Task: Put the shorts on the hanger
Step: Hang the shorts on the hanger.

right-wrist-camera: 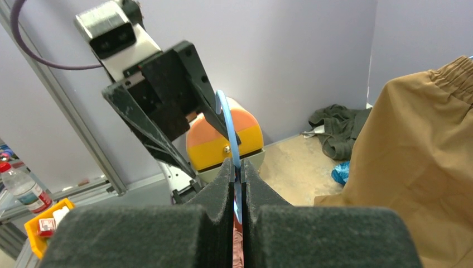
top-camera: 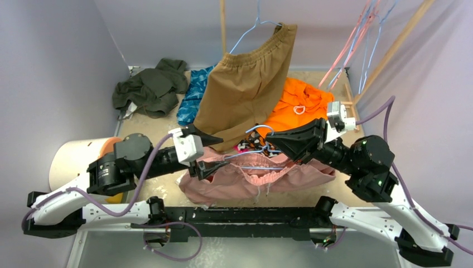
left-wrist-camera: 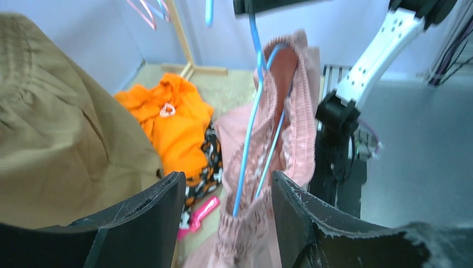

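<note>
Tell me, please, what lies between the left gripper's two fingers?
The shorts' gathered waistband and the hanger's blue wire lie inside the open left gripper; the left wrist view shows it.

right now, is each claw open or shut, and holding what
left claw: open, gripping nothing
right claw: shut on the blue hanger

No legible text anywhere; bottle (right-wrist-camera: 23, 188) label too blurred to read

soft cloth shorts (top-camera: 234, 183), wire hanger (left-wrist-camera: 245, 161), perhaps glossy
</note>
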